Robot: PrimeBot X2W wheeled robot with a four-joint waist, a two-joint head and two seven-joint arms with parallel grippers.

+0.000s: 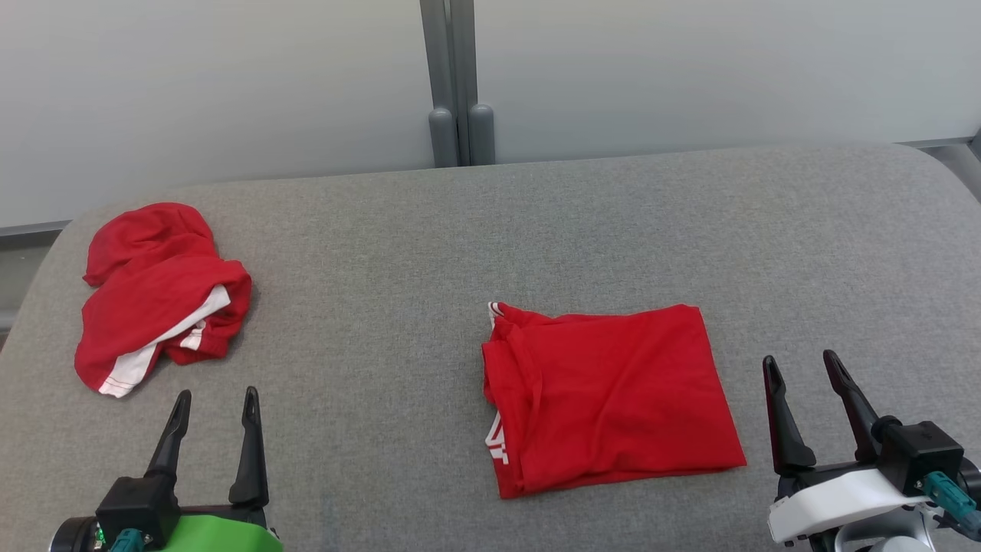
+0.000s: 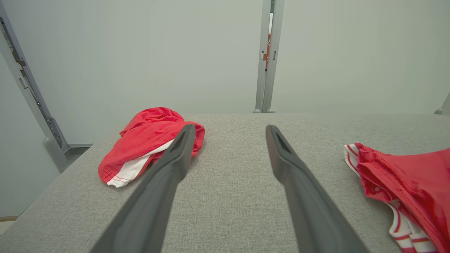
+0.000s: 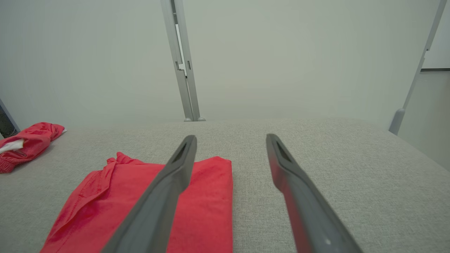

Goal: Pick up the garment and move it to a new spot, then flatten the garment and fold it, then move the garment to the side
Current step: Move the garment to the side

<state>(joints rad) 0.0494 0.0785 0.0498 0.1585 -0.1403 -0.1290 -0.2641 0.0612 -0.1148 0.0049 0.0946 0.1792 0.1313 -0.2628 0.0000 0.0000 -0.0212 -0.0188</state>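
A red garment [image 1: 613,399] lies folded into a rough rectangle right of the middle of the grey padded table [image 1: 429,245], white stripes showing at its left edge; it also shows in the left wrist view [image 2: 407,182] and the right wrist view [image 3: 147,207]. A second red garment [image 1: 157,295] with white trim lies crumpled at the far left [image 2: 147,144] [image 3: 28,140]. My left gripper [image 1: 217,397] hangs open just in front of the crumpled one [image 2: 229,128]. My right gripper [image 1: 799,359] is open to the right of the folded one [image 3: 230,137]. Neither touches cloth.
A pale wall with a grey vertical post [image 1: 458,84] stands behind the table. The table's rounded corners drop off at the far left and far right. Bare grey surface lies between the two garments and behind the folded one.
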